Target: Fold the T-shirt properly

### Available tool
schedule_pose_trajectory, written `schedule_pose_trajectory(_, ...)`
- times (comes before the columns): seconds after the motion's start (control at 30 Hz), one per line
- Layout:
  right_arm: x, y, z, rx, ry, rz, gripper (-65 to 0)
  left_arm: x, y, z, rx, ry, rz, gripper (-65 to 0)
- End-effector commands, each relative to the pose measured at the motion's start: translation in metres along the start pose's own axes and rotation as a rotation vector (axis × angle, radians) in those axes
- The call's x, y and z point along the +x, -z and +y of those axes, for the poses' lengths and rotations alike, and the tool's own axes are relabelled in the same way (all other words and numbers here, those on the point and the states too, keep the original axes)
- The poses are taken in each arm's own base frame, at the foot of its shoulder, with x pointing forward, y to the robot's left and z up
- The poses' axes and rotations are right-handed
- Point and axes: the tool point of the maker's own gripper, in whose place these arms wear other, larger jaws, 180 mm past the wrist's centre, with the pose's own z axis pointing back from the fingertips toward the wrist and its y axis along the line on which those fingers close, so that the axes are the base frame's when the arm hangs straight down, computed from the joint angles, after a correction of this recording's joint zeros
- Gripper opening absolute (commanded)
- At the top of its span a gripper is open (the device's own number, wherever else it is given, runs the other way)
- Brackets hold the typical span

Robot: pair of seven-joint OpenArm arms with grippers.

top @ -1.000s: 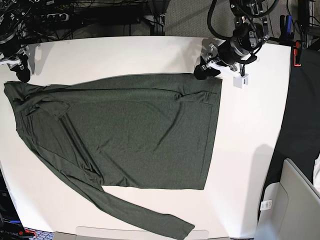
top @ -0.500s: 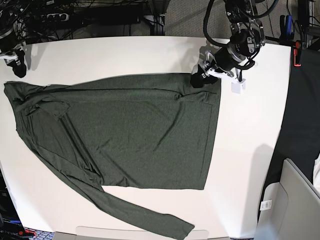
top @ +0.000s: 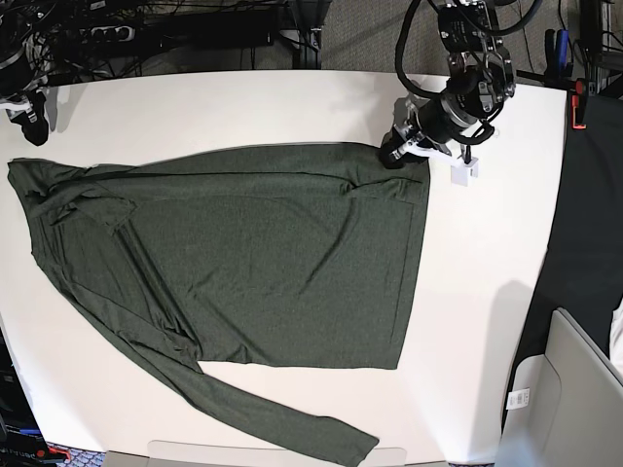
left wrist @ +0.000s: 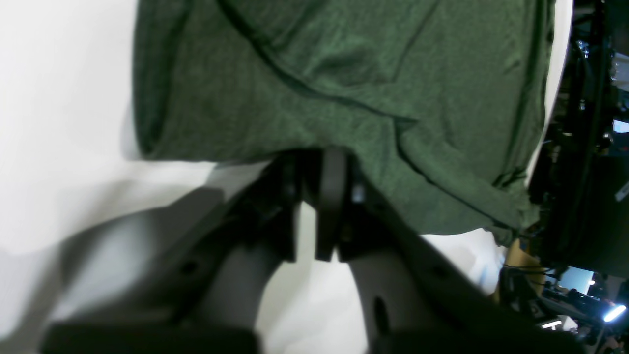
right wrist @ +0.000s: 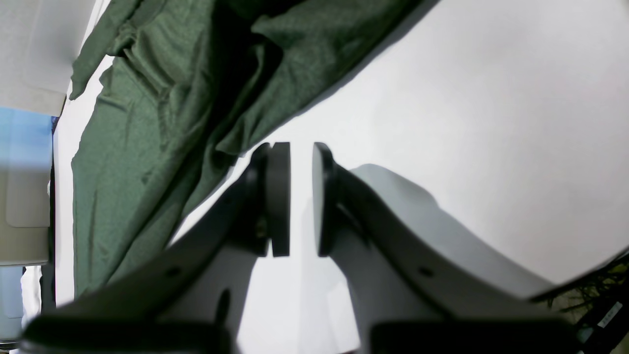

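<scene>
the t-shirt [top: 243,272] lies spread flat across the white table [top: 487,272]. the left gripper [top: 392,156] sits at its 1 o'clock corner, jaws narrowed onto the hem there. the right gripper [right wrist: 300,196], at 10 o'clock, hangs over bare table beside the cloth, jaws narrow, holding nothing.

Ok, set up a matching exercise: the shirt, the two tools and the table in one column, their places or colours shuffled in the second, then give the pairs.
Things:
1. T-shirt
2. left tool
3. right tool
4. table

Places or colours:
A. white
B. dark olive green, spread flat
C. at the shirt's top hem corner
D. over bare table beside the shirt's edge, nothing between its pads

Pairs: 1-B, 2-C, 3-D, 4-A
</scene>
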Motion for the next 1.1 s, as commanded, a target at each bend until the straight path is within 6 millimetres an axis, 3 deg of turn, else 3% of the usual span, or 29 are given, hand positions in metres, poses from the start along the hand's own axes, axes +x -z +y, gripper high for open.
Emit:
schedule_pose_trajectory(0.0,0.019,-0.003,0.005,0.019,-0.034,-0.046,-56.3,0.004,-0.002,-0.005,-0.019,0.004,-0.006,-64.4)
schedule_pose_trajectory(0.17,0.019,-0.003,0.003,0.009,-0.037,-0.041,-56.1,0.003,-0.006,0.0,-0.005,0.003,-0.009,-65.0)
schedule_pose_trajectory(0.4,0.017,0.002,0.001,-0.018,-0.056,-0.03,-55.6,0.017,-0.021,0.011,0.021,-0.013,-0.063,-65.0)
schedule_pose_trajectory(0.67,0.01,0.014,-0.006,-0.008,0.017,-0.023,-33.8,0.012,-0.022,0.015,0.029,-0.02,-0.054,-65.0)
schedule_pose_trajectory(1.07,0.017,0.029,-0.022,-0.004,0.149,-0.065,-36.7,0.01,-0.023,0.017,0.034,-0.021,-0.05,-65.0)
